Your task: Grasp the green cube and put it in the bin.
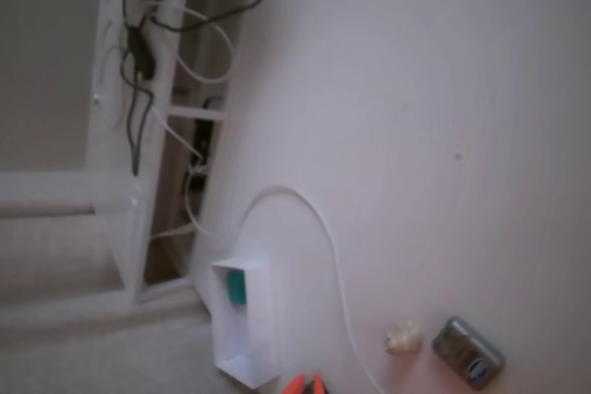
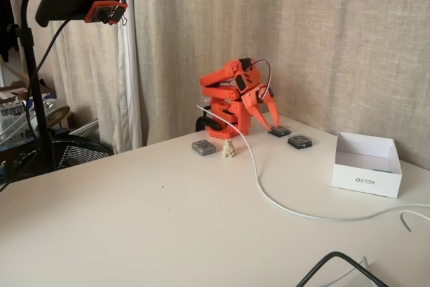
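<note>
The green cube (image 1: 237, 285) lies inside the white bin (image 1: 262, 325), at its far end in a fixed view. In another fixed view the bin (image 2: 366, 181) stands at the table's right side, and its walls hide the cube. The orange arm (image 2: 232, 92) is folded up at the back of the table, with my gripper (image 2: 271, 126) pointing down, far left of the bin and holding nothing. Only the gripper's two orange tips (image 1: 305, 385) show at the bottom edge, right of the bin. Its jaws are too small to read.
A white cable (image 2: 269, 196) runs from the arm across the table past the bin. A cream lumpy figure (image 2: 229, 148) and a grey oval device (image 2: 203, 146) sit by the arm's base, with two dark square pads (image 2: 300, 142) nearby. A black cable (image 2: 336, 263) loops at the front edge.
</note>
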